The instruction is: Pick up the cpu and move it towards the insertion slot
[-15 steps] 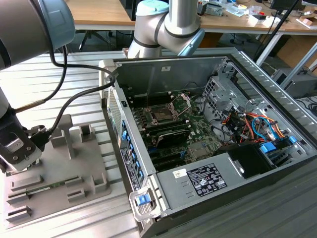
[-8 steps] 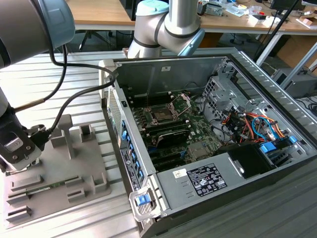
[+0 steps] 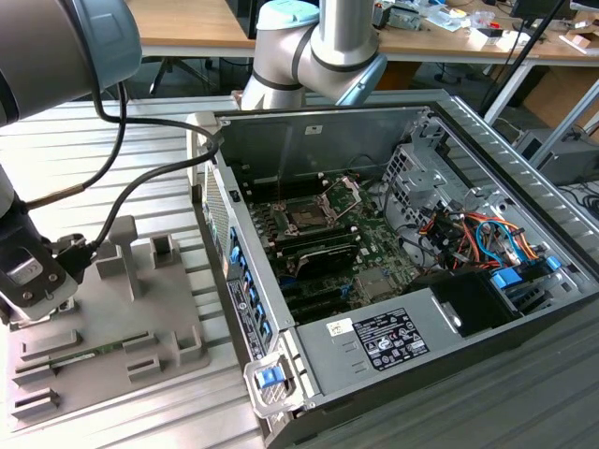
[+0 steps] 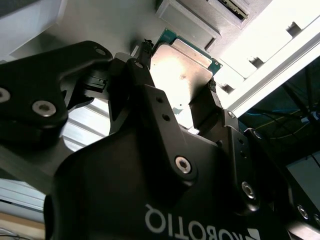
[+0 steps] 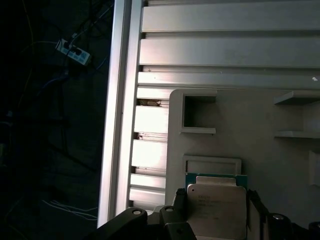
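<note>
Cpu (image 4: pixel 181 70) clamped btwn fingers (image 4: pixel 210 102).

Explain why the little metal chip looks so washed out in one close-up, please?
Second wrist view: light glares off the cpu, and the gripper is a dark silhouette. First wrist view: the cpu is evenly lit, but beyond the table edge is nearly black. Exterior view: soft, even light.
</note>
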Motion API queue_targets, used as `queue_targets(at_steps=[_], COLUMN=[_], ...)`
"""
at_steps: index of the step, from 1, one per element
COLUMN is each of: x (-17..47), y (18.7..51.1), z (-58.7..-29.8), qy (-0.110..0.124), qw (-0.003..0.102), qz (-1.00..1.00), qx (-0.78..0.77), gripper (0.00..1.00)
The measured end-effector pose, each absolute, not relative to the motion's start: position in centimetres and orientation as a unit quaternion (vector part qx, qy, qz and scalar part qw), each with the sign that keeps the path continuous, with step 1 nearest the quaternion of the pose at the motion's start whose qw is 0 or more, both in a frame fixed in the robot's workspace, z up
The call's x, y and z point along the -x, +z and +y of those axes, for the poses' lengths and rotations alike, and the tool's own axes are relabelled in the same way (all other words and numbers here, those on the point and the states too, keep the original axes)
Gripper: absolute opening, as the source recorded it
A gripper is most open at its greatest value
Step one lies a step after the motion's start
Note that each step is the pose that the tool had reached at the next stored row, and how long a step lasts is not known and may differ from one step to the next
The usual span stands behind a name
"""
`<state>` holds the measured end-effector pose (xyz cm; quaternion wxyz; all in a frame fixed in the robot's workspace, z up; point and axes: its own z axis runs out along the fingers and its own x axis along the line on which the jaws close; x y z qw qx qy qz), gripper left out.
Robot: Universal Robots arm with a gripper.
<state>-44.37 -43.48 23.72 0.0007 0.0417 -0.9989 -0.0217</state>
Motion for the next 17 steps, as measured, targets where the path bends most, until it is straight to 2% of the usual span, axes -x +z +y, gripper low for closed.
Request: queue_targets(at_steps=[17], x=[44.37], y=[24.24], z=[-43.48], qy=[-0.022], qw=[0.001], qz=[-0.999], qx=[-0.042], gripper=[0.55])
